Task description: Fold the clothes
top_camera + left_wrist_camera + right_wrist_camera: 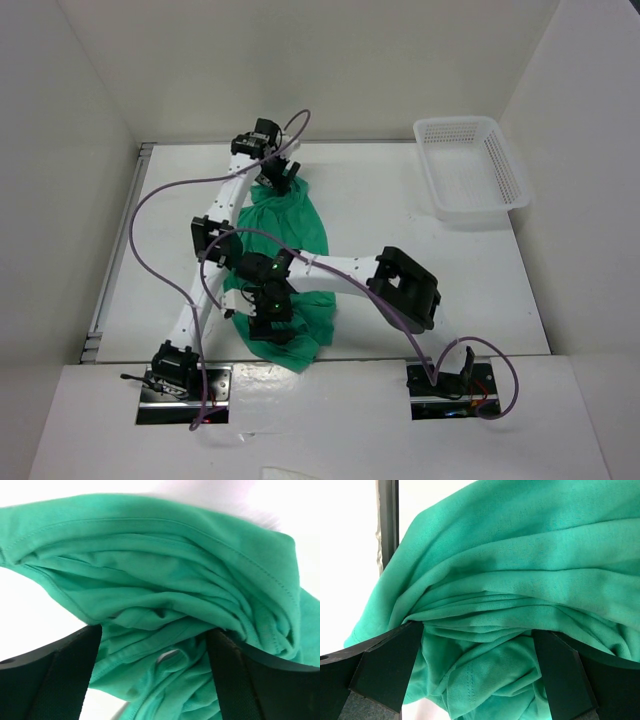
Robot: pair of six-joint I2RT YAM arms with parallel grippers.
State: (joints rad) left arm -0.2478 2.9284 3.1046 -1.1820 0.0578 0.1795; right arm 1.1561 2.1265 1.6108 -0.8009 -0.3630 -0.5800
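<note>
Emerald-green T-shirt (295, 225) lies bunched into a long crumpled strip on a white table (400, 220), running from the far middle of the surface back toward the near edge, left of centre. Seen from above, the left arm stretches far forward, and the left gripper (280, 180) sits at the far end of the cloth. The right arm reaches across to the left, with the right gripper (268, 325) over the near end of the garment. Looping purple cables (150, 200) trail along both arms. A white mesh basket (428, 170) stands at the far right corner, well apart from the shirt. In the left wrist view, the left gripper (154, 632) has its black fingers (65, 675) spread wide, with soft folds and a stitched hem of the T-shirt (165, 575) gathered loosely between them, not pinched. In the right wrist view, the right gripper (477, 630) likewise holds its fingers (385, 670) far apart, released, with rumpled layers of the T-shirt (520, 555) filling the gap and rising beyond it.
</note>
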